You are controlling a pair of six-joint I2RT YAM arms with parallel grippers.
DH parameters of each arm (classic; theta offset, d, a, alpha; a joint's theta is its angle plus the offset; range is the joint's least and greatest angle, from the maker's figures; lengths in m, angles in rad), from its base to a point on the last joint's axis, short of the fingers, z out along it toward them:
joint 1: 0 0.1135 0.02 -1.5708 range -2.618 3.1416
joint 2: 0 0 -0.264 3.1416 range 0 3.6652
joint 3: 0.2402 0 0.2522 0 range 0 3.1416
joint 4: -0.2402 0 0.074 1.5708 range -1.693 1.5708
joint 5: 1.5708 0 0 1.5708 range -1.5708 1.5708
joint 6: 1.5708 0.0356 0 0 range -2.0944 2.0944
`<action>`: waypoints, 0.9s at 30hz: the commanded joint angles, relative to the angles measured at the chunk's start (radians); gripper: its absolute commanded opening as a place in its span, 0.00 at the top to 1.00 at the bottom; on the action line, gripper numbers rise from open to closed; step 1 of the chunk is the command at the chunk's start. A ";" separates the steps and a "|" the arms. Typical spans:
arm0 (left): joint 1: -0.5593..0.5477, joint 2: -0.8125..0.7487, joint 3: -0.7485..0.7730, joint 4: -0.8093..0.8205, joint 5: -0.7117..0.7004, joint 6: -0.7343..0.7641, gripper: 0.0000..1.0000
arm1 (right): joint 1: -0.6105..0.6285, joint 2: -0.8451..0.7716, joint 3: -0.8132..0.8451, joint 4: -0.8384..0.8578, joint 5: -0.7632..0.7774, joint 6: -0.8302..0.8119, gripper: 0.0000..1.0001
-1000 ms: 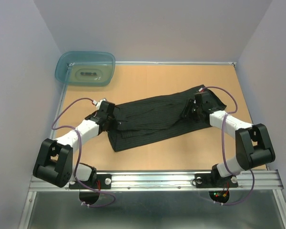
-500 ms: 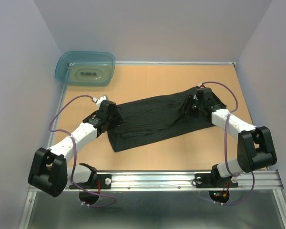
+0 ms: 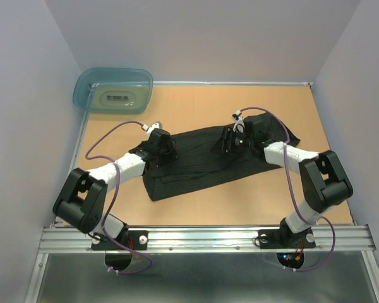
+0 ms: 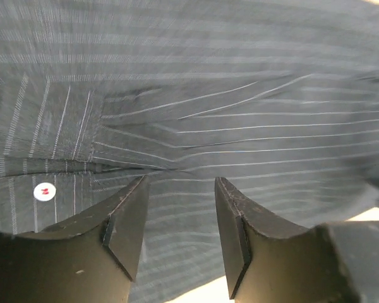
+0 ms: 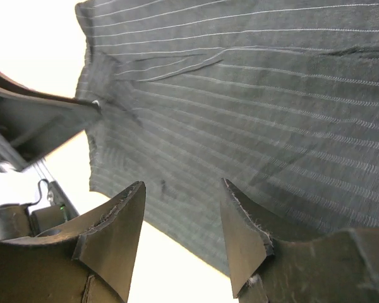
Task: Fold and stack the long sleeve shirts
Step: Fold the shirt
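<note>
Mid-fold: shirt [image 3: 202, 165] banded | left claw [image 4: 180, 218], right claw [image 5: 183, 221] released, empty | next, you pinch its 9 and 3 o'clock ends.

long sleeve shirt [image 3: 199, 163] | dark, pinstriped | folded lengthwise | lying flat, slanted

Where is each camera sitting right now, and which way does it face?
Top external: above and behind the bases, looking down on the table, shirt and teal tub; left arm and right arm show.
Left wrist: on the left arm, facing down at pinstriped cloth; the open left gripper shows.
Right wrist: on the right arm, facing down at the shirt's edge and table; the open right gripper shows.
Shared: all three see the shirt.
</note>
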 commanded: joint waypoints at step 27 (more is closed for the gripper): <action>0.092 0.078 -0.156 0.131 0.132 -0.049 0.47 | -0.445 0.081 -0.075 0.450 -0.142 0.155 0.44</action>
